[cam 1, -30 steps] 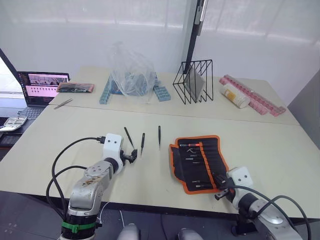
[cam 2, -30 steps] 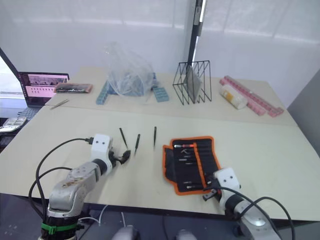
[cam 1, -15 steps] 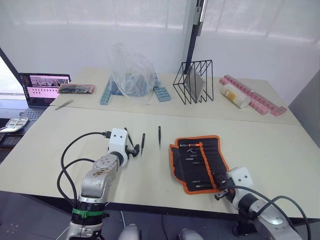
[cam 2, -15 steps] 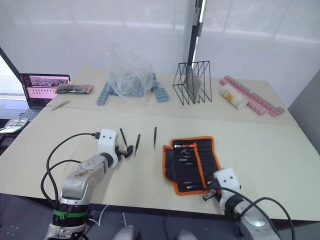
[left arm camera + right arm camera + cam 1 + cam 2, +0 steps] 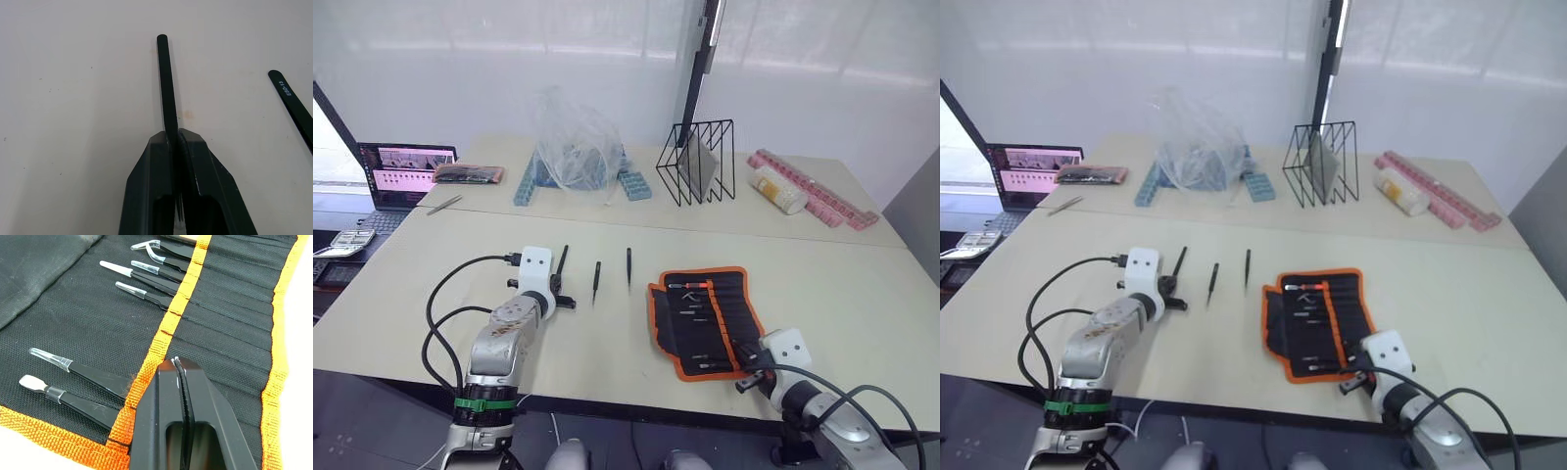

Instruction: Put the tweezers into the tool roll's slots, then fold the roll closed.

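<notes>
Pale beige tabletop (image 5: 431, 284) under white walls carries three loose black tweezers in a row near the middle: the leftmost tweezer (image 5: 562, 262), a second tweezer (image 5: 596, 279) beside it, and a third tweezer (image 5: 628, 266) nearest the tool roll (image 5: 705, 318).

The left gripper (image 5: 558, 299) is clamped on the leftmost tweezer; in the left wrist view its two black fingers (image 5: 156, 176) press together on the shaft, the blunt end pointing away over the table, with the second tweezer just beside it.

The tool roll lies open and flat toward the right front, black with orange edging and one orange strip down its middle. The slots (image 5: 230, 347) along that strip hold several tools with pale tips: most in one group, two in another, closer to the right gripper.

The right gripper (image 5: 751, 360) sits at the roll's near corner, its fingers (image 5: 161, 421) closed together with nothing between them, over the orange strip.

At the back stand one laptop (image 5: 406, 174), one clear plastic bag (image 5: 570, 137), one black wire rack (image 5: 697, 162) and one silver tweezer (image 5: 444, 204).
</notes>
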{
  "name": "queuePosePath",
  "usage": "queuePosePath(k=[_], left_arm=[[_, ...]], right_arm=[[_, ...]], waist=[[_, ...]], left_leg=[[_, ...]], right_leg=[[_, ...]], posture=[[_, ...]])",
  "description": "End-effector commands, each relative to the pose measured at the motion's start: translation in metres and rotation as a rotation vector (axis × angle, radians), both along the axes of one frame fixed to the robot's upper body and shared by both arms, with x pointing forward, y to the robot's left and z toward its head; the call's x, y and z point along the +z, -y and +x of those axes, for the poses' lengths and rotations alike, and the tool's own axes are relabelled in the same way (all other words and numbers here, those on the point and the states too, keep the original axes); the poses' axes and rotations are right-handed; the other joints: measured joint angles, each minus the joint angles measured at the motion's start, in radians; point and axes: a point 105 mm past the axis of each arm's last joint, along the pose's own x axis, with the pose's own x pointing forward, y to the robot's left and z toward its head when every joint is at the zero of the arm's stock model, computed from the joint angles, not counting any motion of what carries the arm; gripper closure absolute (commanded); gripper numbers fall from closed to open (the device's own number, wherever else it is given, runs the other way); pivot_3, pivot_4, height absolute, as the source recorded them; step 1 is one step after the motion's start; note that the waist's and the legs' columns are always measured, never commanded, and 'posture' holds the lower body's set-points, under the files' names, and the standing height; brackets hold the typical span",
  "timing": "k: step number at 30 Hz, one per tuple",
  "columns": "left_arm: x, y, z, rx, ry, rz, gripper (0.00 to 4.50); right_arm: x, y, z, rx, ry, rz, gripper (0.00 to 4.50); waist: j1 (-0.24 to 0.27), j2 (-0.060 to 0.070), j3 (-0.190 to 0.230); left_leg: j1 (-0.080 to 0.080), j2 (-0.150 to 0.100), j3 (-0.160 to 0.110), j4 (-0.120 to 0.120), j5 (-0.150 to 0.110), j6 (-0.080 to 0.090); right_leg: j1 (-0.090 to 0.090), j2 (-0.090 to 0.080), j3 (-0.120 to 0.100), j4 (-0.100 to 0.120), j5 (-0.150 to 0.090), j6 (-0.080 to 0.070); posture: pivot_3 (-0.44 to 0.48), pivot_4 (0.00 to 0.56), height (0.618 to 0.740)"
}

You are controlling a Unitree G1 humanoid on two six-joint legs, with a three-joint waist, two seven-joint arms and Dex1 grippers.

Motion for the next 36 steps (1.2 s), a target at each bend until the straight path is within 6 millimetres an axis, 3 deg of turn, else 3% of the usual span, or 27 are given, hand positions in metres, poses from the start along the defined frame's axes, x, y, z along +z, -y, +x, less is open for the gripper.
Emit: queuePosePath(k=[1, 5, 10, 15, 19, 25, 29, 31, 36], left_arm=[[-0.019, -0.006, -0.004, 0.009, -0.069, 0.005, 4.48], [-0.006, -0.014, 0.000, 0.002, -0.014, 0.044, 4.48], [0.037, -0.024, 0.005, -0.085, 0.120, 0.131, 4.48], [0.077, -0.018, 0.004, -0.237, 0.209, 0.182, 4.48], [0.109, 0.013, 0.003, -0.467, 0.276, 0.198, 4.48], [0.133, 0.086, -0.012, -0.870, 0.287, 0.180, 4.48], [0.131, 0.128, -0.029, -1.094, 0.212, 0.146, 4.48], [0.121, 0.145, -0.042, -1.194, 0.136, 0.155, 4.48], [0.092, 0.163, -0.062, -1.328, 0.026, 0.270, 4.48]], right_arm=[[-0.030, 0.007, -0.015, -0.031, -0.149, -0.008, 4.50], [-0.030, 0.007, -0.015, -0.031, -0.150, -0.008, 4.50], [-0.031, 0.008, -0.017, -0.032, -0.154, -0.009, 4.50], [-0.031, 0.009, -0.018, -0.036, -0.156, -0.010, 4.50], [-0.030, 0.009, -0.018, -0.039, -0.153, -0.008, 4.50], [-0.030, 0.009, -0.018, -0.041, -0.155, -0.008, 4.50], [-0.029, 0.010, -0.018, -0.045, -0.154, -0.011, 4.50], [-0.028, 0.010, -0.020, -0.051, -0.152, -0.010, 4.50], [-0.025, 0.008, -0.025, -0.067, -0.144, -0.006, 4.50]], waist=[[0.000, 0.000, 0.000], [-0.001, 0.000, 0.000], [-0.011, -0.002, 0.002], [-0.009, -0.011, 0.006], [-0.008, -0.013, 0.008], [-0.007, -0.015, 0.010], [-0.011, -0.013, 0.011], [-0.013, -0.012, 0.011], [-0.012, -0.010, 0.012]], left_leg=[[0.000, 0.000, 0.000, 0.000, 0.000, 0.000], [0.000, 0.000, 0.000, -0.001, 0.000, 0.000], [-0.004, 0.001, 0.000, -0.003, 0.000, 0.000], [-0.015, 0.001, 0.000, -0.010, 0.002, -0.002], [-0.018, 0.000, 0.000, -0.010, 0.002, -0.002], [-0.018, 0.000, 0.000, -0.011, 0.002, -0.002], [-0.018, 0.000, 0.000, -0.011, 0.002, -0.002], [-0.018, 0.000, 0.000, -0.011, 0.002, -0.002], [-0.019, -0.001, -0.001, -0.011, 0.002, -0.001]], right_leg=[[0.000, 0.000, 0.000, 0.000, 0.000, 0.000], [0.000, 0.000, 0.000, -0.001, 0.000, 0.000], [-0.002, 0.001, 0.000, 0.000, 0.000, 0.000], [-0.013, 0.001, 0.000, -0.002, 0.001, -0.001], [-0.016, 0.000, 0.000, -0.001, 0.001, -0.002], [-0.016, 0.001, -0.001, -0.002, 0.001, -0.002], [-0.016, 0.001, 0.000, -0.002, 0.001, -0.001], [-0.016, 0.002, 0.000, -0.001, 0.001, -0.001], [-0.017, 0.002, 0.000, 0.000, 0.001, -0.001]], posture=[[0.000, 0.150, 0.705], [0.000, 0.150, 0.705], [0.000, 0.150, 0.705], [0.000, 0.150, 0.705], [0.000, 0.150, 0.705], [0.000, 0.150, 0.705], [0.000, 0.150, 0.705], [0.000, 0.150, 0.705], [0.000, 0.150, 0.705]])
